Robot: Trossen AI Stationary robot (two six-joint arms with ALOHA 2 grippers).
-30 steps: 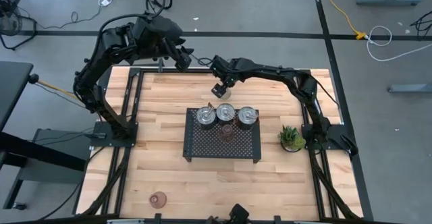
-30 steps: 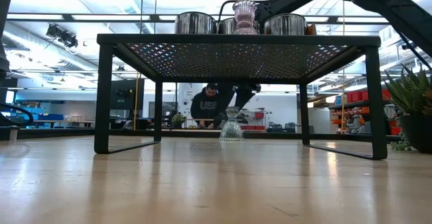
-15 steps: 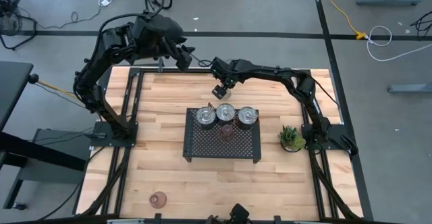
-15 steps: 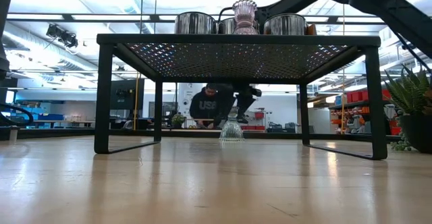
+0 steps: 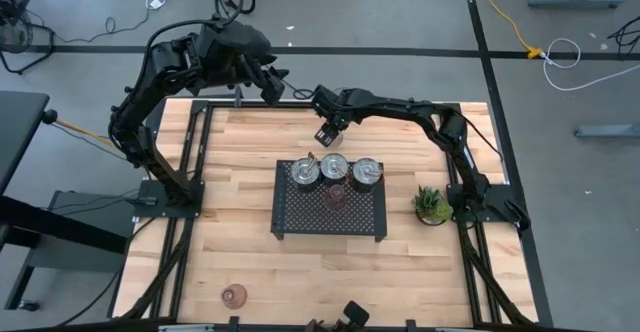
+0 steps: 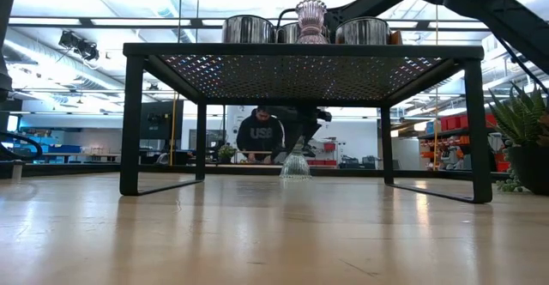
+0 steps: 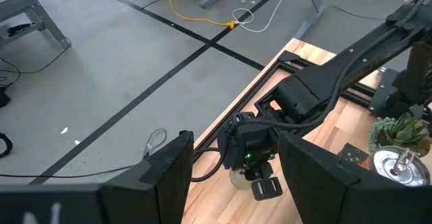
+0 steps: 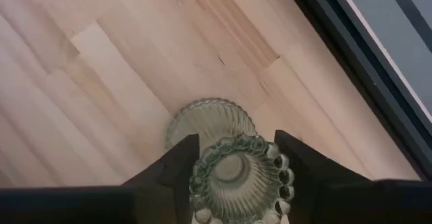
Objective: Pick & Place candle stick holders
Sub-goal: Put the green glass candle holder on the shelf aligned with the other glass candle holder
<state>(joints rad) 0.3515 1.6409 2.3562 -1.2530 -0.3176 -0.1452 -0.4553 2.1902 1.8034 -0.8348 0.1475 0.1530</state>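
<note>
Landmark: the black tray (image 5: 330,212), standing on legs at the middle of the bench (image 5: 240,252).

1. Nearest the camera, well in front of the tray and off toward its left corner, one pink glass holder (image 5: 234,295) rests alone near the bench's front edge.
2. On the tray, three silver holders (image 5: 334,166) stand in a row along the back edge. A second pink glass holder (image 5: 336,194) stands just in front of the middle one.
3. A small potted plant (image 5: 432,205) sits just beside the tray's right side.
4. Behind the tray, the right gripper (image 8: 233,158) has its jaws closed on the green glass holder (image 8: 237,177), one jaw on each side of the beaded rim. The low view shows the holder's base at or just above the bench surface.
5. Beyond that, at the bench's back edge, the left gripper (image 5: 272,89) waits above the frame, jaws narrowly apart and holding nothing.

Risks, as judged:
- The beaded glass rim gives the jaws little flat contact; the holder may slip or tilt on lifting.
- The silver row lines the tray's back edge; a low carry over it may knock a holder.
</note>
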